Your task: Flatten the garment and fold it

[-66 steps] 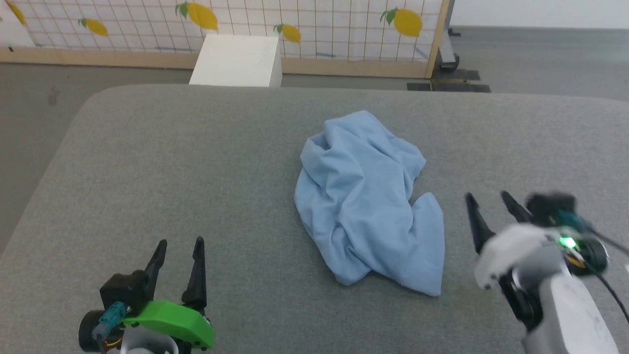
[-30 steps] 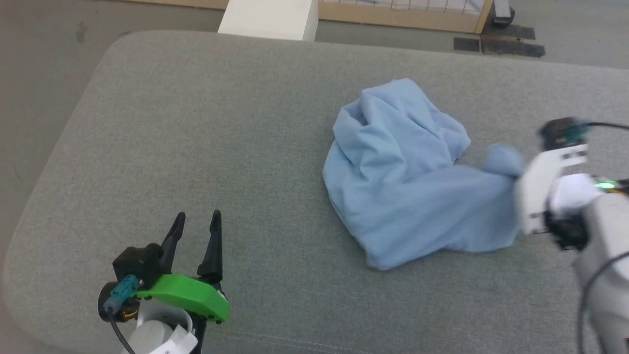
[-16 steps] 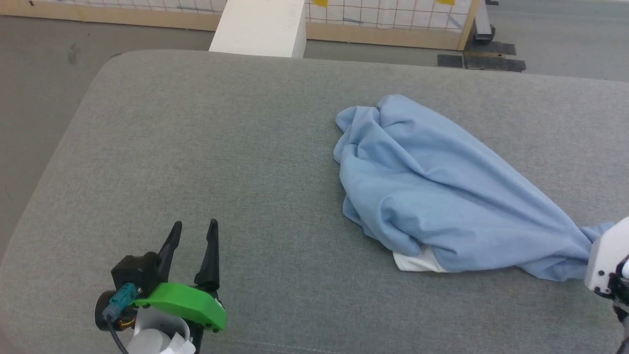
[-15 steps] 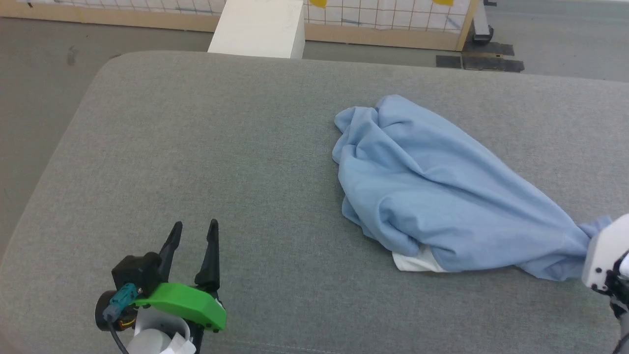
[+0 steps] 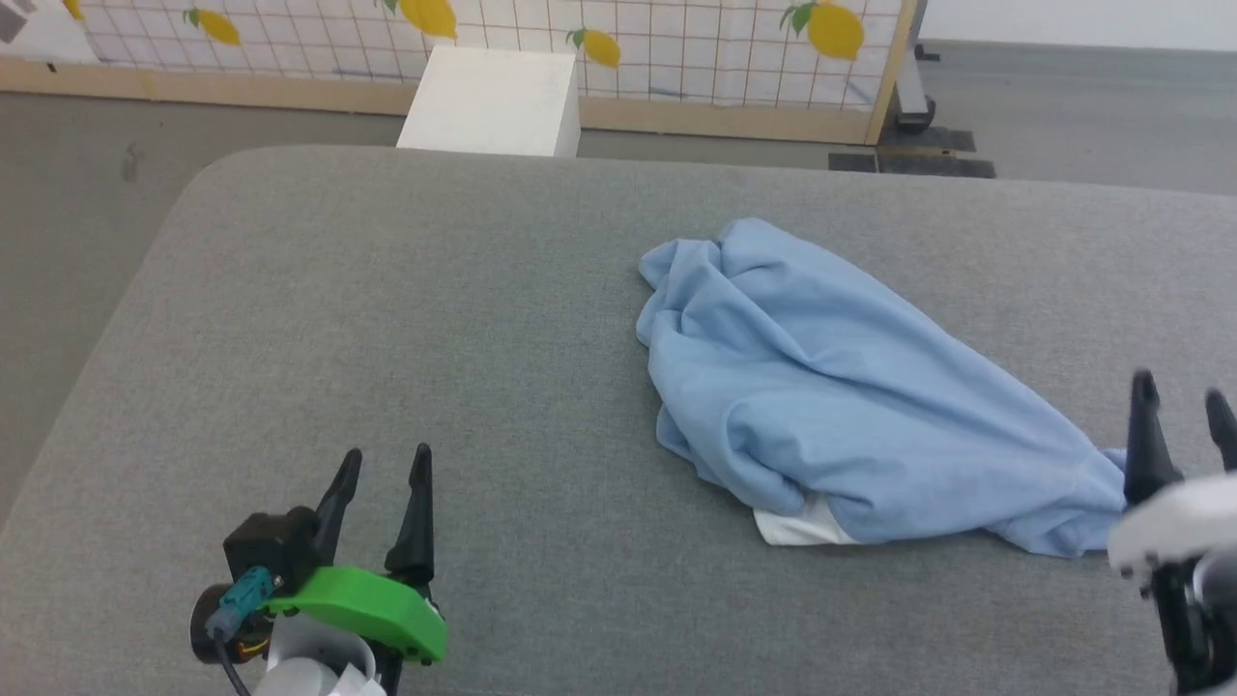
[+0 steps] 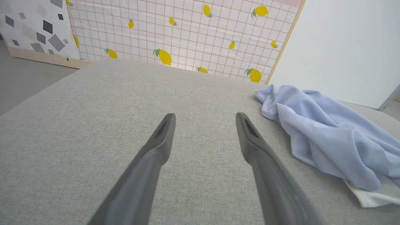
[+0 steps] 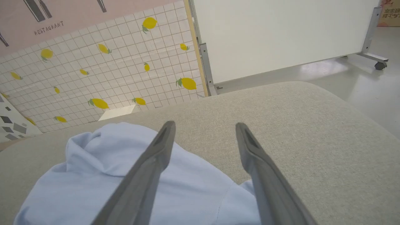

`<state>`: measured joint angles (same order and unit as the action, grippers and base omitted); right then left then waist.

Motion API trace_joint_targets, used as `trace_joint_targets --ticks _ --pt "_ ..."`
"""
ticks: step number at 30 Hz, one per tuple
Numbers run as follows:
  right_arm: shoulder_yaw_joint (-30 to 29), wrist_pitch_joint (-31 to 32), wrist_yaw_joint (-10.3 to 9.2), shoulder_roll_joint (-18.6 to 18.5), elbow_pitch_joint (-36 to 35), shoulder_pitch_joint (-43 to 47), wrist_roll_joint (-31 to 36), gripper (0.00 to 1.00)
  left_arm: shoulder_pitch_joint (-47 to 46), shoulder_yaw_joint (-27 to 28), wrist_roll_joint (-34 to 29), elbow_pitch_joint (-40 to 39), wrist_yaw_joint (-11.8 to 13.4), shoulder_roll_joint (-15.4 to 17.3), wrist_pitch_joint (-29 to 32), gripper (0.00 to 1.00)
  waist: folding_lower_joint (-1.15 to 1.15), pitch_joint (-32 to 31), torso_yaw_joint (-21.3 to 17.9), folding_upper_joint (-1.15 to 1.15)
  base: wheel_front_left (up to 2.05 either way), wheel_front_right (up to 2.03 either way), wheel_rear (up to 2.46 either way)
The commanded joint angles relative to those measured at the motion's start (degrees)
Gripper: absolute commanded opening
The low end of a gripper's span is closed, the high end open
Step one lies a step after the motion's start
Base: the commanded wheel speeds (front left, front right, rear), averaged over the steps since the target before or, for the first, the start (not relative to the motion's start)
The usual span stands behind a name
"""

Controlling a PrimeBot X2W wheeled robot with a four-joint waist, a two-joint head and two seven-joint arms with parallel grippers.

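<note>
**Hidden or unclear.** The right hand (image 5: 1181, 387) is cut off by the right edge of the head view. The right tip of the garment (image 5: 831, 406) runs in behind it. No lettering or sleeve tab can be made out among the folds.

**Garment.** It is light blue and crumpled, bunched at its far left end and tapering toward the right hand. It lies right of centre on the grey tabletop (image 5: 387, 290). A white patch (image 5: 797, 527) sticks out from under its near edge.

**Hands.** The left hand (image 5: 387, 452) is spread and empty, well apart from the garment. The right hand is also spread and holds nothing.

**Views.** In the right wrist view, one finger is over the garment and the other over bare tabletop. Whether either touches cannot be told. The left wrist view shows the patch from the side.
</note>
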<state>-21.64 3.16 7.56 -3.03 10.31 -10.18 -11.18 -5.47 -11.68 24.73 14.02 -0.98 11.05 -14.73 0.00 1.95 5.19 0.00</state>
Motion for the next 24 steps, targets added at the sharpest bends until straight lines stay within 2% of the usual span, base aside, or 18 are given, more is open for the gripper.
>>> trace_joint_targets --ticks 1,6,13,17,21,24 --pt "0.4 -2.3 -0.08 0.1 -1.0 2.5 -0.7 1.0 0.9 0.1 0.5 0.0 0.2 0.2 -0.1 1.0 0.0 -0.3 -0.4 0.0 0.0 0.0 0.0" --pt "2.9 -8.8 -0.08 0.1 -0.8 8.8 -4.7 1.0 1.1 0.1 0.3 -0.4 1.1 0.2 -0.1 1.0 0.0 -0.4 -1.7 0.0 0.0 0.0 0.0" --pt "6.0 -11.2 -0.08 0.1 0.6 10.8 -6.7 1.0 -0.8 -0.5 -0.3 -0.1 2.2 -0.4 0.3 1.0 0.0 -0.5 -4.2 0.0 0.0 0.0 0.0" --pt "7.2 -11.5 -0.08 0.1 0.4 10.1 -6.9 1.0 -6.8 -1.9 -0.4 1.8 2.0 -1.6 3.0 1.0 0.0 0.3 -5.8 0.0 0.0 0.0 0.0" --pt "8.9 -11.1 -0.08 0.1 -0.4 8.3 -6.7 1.0 -16.9 -3.4 0.4 6.1 0.5 -3.4 7.3 1.0 0.0 2.6 -8.3 0.0 0.0 0.0 0.0" --pt "10.1 -10.8 -0.08 0.1 -1.0 6.5 -7.0 1.0 -25.8 -4.9 1.1 12.1 -0.1 -4.4 14.9 1.0 0.0 4.9 -10.8 0.0 0.0 0.0 0.0"
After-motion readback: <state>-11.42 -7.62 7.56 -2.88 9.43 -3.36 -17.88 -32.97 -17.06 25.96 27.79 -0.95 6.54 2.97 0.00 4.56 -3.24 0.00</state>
